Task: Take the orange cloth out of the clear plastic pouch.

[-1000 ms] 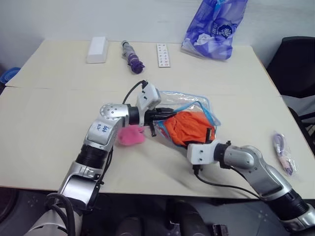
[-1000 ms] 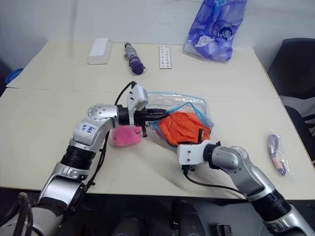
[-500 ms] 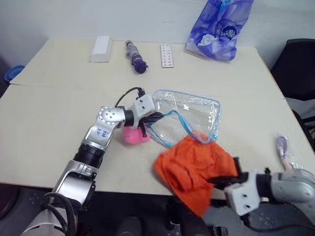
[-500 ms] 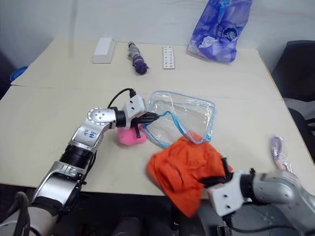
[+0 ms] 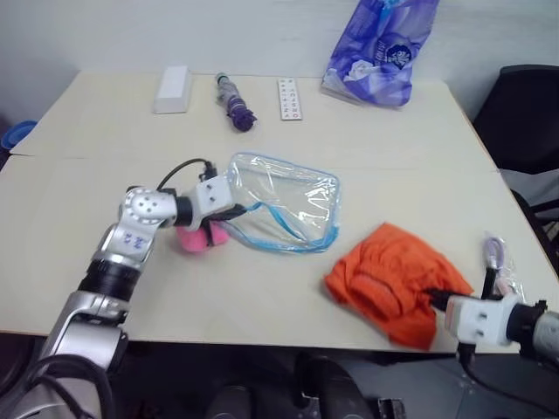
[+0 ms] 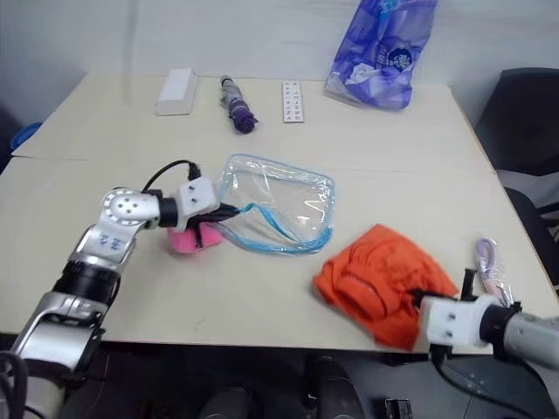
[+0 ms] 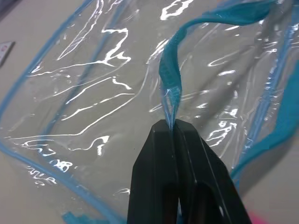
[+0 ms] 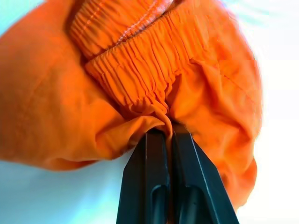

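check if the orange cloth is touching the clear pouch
Apart. The left eye view shows bare table between the orange cloth and the clear pouch.

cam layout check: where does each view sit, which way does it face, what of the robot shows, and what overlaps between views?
Left eye, right eye: on the head, facing forward and down over the table; both arms show, and the left gripper and right gripper.
Left wrist: on the left arm, looking along its shut fingers at the pouch, clamped by its blue edging.
Right wrist: on the right arm, looking along its shut fingers at the cloth, pinched at a fold.
Shared: the head views also show pouch and cloth, lying apart.
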{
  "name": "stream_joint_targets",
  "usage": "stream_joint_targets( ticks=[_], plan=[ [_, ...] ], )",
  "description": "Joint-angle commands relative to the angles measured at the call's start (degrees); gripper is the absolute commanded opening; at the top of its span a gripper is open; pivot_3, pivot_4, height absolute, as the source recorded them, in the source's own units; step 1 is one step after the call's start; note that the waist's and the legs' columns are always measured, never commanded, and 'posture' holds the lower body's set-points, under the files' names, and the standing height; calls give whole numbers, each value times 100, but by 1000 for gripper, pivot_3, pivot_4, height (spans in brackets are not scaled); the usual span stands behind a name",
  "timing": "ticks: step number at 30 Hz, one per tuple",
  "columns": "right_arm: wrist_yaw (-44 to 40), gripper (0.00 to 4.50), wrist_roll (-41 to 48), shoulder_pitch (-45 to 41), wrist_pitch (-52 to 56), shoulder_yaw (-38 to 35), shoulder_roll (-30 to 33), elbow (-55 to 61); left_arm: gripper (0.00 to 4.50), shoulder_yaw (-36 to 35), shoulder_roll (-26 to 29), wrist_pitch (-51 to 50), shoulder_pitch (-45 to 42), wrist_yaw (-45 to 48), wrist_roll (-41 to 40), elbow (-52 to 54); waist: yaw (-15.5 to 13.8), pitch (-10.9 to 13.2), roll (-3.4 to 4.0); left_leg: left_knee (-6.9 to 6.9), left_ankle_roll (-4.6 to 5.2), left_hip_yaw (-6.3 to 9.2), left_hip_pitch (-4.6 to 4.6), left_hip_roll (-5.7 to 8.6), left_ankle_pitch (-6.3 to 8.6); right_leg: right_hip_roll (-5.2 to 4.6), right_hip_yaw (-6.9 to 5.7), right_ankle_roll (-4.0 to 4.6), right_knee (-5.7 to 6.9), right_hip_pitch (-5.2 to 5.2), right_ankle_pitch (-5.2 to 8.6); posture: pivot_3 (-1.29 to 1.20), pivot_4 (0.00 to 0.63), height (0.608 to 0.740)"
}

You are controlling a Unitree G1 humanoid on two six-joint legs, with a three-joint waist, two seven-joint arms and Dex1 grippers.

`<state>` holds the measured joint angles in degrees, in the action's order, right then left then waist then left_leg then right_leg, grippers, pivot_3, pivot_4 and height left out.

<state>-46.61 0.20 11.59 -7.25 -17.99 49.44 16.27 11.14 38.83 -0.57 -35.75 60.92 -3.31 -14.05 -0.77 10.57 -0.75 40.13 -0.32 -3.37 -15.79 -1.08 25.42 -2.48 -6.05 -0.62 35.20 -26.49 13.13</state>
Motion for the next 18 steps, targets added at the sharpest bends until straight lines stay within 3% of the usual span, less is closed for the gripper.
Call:
stream_joint_targets(
  ticks=[1, 5, 10, 12, 15, 18],
  plan=[
    [613, 27, 225, -854, 987, 268, -540, -332, 0, 60, 46, -237, 309, 185, -99, 699, 0, 1, 2, 1, 0, 1, 1, 0, 0, 0, 0, 1, 0, 0, 0, 0, 150, 740],
    [999, 27, -35, -1710, 1606, 753, -979, -840, 0, 98, -148, -733, 476, -110, -3, 1032, -15, 1, 5, 1, 1, -5, 2, 5, -1, -5, 7, 3, 22, -2, 2, 0, 150, 740],
    [772, 27, 28, -1745, 1869, 815, -763, -761, 0, 12, -262, -1165, 484, -410, 72, 1100, -58, 1, 5, 2, 8, -15, -13, 9, -1, -8, 0, 2, 23, -11, 2, 0, 150, 740],
    [637, 0, -4, -1619, 1793, 697, -522, -769, 483, -58, -213, -1291, 513, -389, -23, 1156, -56, 0, 5, 2, 8, -14, -14, 8, -1, -8, 0, 2, 23, -12, 1, 0, 150, 740],
    [215, 674, 595, -1422, 2182, 168, -240, -648, 1245, -329, -72, -1673, 584, -190, -437, 1412, -57, 1, 5, 1, 9, -14, -15, 8, -1, -7, -1, 2, 22, -12, 1, 0, 150, 740],
    [-168, 1634, 1305, -1297, 2800, -255, -98, -294, 2169, -716, 109, -2250, 617, 35, -1001, 1751, -33, 1, 5, 1, 9, -4, -14, 4, -1, -7, 0, 1, 21, -12, 1, 0, 150, 740]
  ],
)
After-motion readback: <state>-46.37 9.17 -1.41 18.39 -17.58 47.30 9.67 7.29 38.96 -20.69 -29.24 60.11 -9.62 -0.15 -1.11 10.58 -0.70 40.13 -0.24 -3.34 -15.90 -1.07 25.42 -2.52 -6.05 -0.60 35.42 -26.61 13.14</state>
